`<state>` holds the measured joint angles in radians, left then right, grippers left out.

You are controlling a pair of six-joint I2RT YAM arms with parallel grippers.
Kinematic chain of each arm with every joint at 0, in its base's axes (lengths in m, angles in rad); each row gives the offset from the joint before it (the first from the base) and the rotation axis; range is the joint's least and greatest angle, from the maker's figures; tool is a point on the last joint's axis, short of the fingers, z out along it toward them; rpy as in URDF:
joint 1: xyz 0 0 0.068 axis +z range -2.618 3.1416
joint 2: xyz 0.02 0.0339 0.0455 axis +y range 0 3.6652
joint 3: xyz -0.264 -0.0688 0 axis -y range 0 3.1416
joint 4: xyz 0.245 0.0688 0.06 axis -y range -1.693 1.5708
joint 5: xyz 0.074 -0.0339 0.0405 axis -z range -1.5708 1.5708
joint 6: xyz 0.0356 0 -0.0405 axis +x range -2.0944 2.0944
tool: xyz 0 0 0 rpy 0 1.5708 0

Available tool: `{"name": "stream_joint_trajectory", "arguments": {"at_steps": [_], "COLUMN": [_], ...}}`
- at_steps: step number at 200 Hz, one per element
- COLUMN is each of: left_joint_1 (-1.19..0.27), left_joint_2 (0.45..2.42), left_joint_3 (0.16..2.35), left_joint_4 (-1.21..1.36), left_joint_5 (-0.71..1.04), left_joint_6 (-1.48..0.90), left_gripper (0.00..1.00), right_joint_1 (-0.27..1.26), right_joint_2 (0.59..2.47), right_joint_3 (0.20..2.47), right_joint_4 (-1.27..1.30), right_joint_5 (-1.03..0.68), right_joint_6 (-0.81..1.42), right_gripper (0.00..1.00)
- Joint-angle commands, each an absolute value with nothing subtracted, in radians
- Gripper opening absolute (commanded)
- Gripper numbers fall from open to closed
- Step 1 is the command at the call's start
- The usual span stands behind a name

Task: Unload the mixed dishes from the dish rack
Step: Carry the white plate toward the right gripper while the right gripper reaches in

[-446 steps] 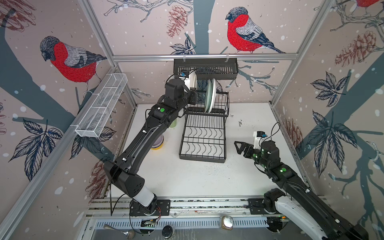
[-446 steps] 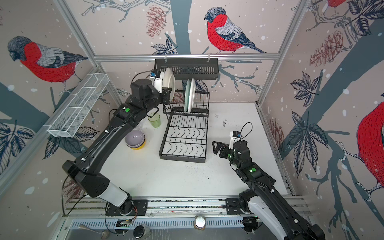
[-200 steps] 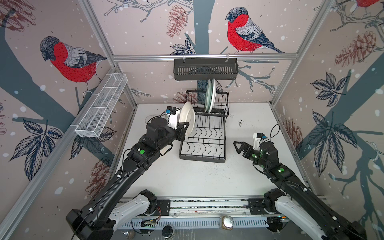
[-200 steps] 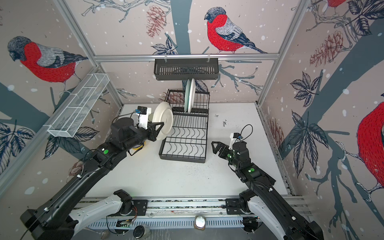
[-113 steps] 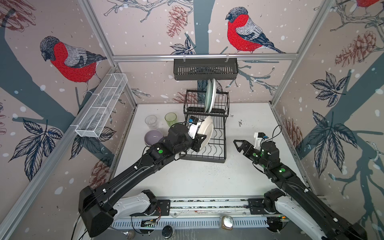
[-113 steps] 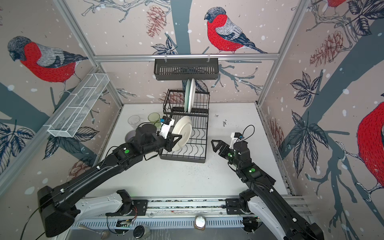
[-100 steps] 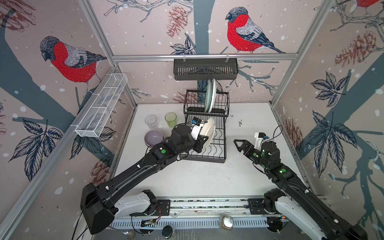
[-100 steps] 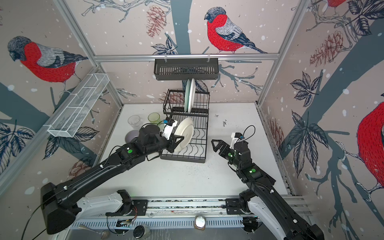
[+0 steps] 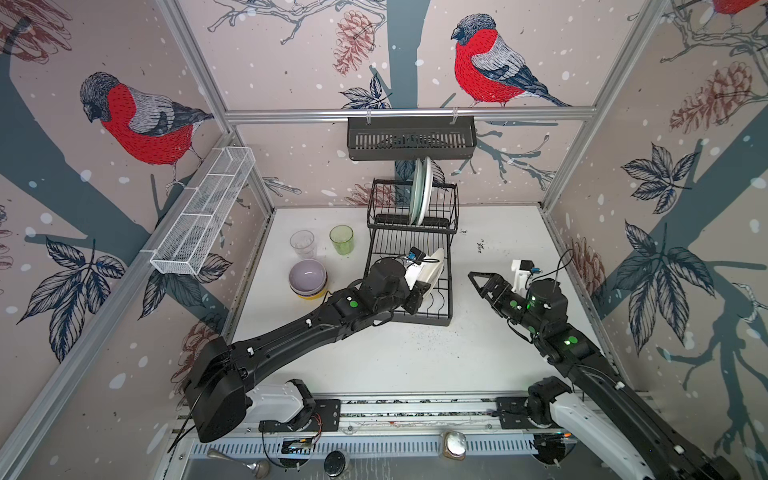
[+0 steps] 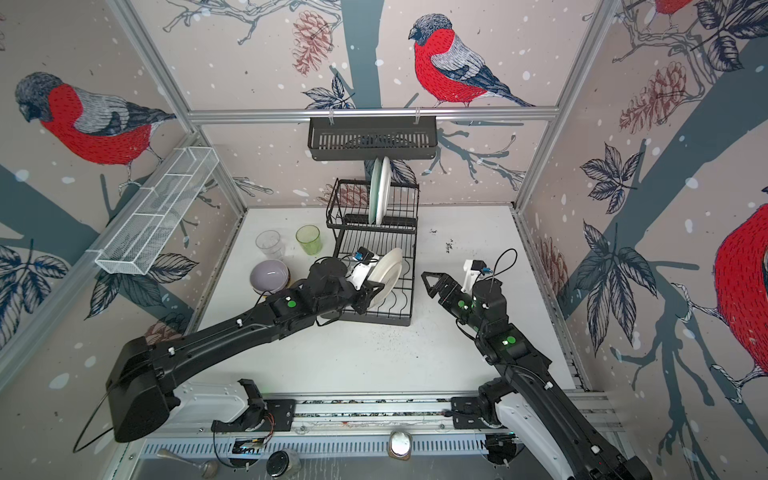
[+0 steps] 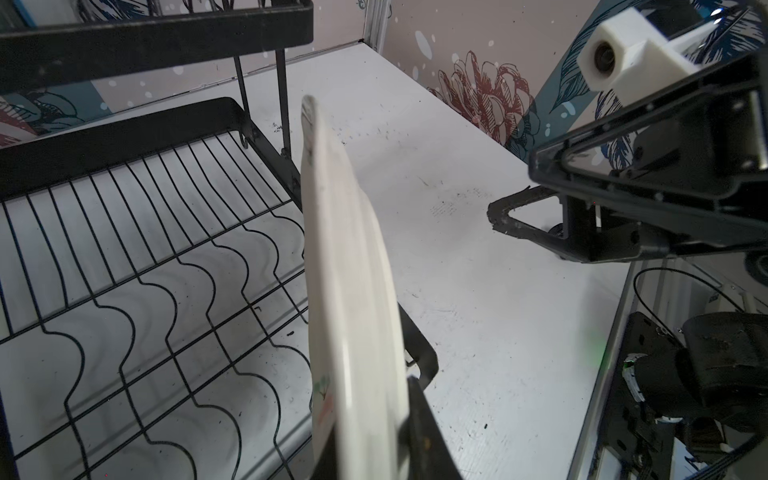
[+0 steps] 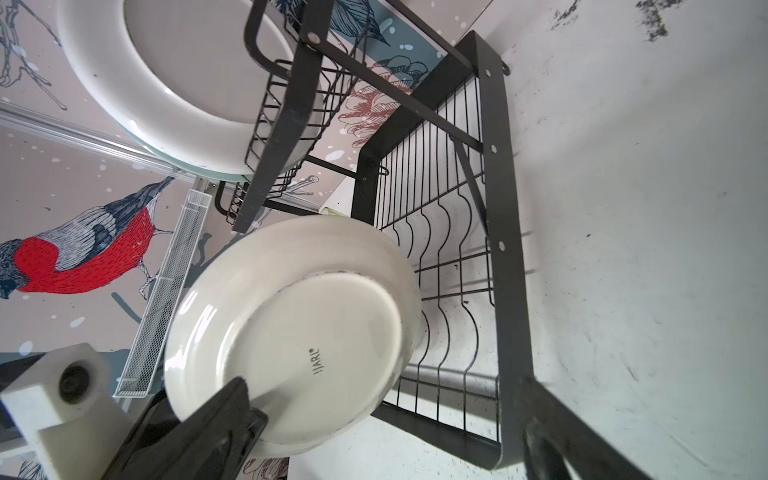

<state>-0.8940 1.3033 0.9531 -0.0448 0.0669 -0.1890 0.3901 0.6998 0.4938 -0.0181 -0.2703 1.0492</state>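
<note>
The left gripper (image 10: 371,292) is pinching a white plate (image 10: 390,270) by its rim, on edge over the lower tier of the rack (image 10: 386,320). Just right of it, the right gripper (image 11: 513,189) is hovering, jaws spread wide. This is likely a handover, so the free rim should be going squarely between them.

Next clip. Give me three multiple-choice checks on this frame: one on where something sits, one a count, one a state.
1. Where is the green glass? A on the table, left of the rack; B inside the rack; C right of the rack.
2. How many plates stand in the rack's upper tier? A none; B two; C four.
3. The right gripper is: A shut on a plate; B shut, empty; C open, empty.
Answers: 1 A, both top views show it on the table beside the clear glass; 2 B, a mint and a white one stand on edge; 3 C, its jaws stand apart with nothing between.
</note>
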Motion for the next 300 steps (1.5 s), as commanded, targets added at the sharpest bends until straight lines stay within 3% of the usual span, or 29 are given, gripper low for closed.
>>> {"name": "stream_joint_trajectory", "arguments": {"at_steps": [1,162,240,300], "left_joint_1": [-0.906,-1.027,-1.072,-1.089], "left_joint_2": [1.315,1.47,1.482,1.486], "left_joint_3": [0.958,1.134,1.123,1.108], "left_joint_4": [0.158,0.075,0.103,0.12], "left_joint_5": [0.055,-0.005,-0.078,-0.126], "left_joint_6": [-0.136,0.039,0.079,0.114], "left_gripper": [0.0,0.0,0.0,0.0], "right_joint_1": [0.39,0.388,0.383,0.384], "right_joint_2": [0.691,0.692,0.709,0.74], "right_joint_3": [0.515,0.561,0.581,0.636], "right_joint_4": [-0.035,-0.054,-0.08,-0.14], "right_joint_5": [-0.28,-0.29,-0.313,-0.332], "right_joint_6": [1.078,1.14,1.134,1.103], "right_gripper": [0.99,0.99,1.0,0.95]}}
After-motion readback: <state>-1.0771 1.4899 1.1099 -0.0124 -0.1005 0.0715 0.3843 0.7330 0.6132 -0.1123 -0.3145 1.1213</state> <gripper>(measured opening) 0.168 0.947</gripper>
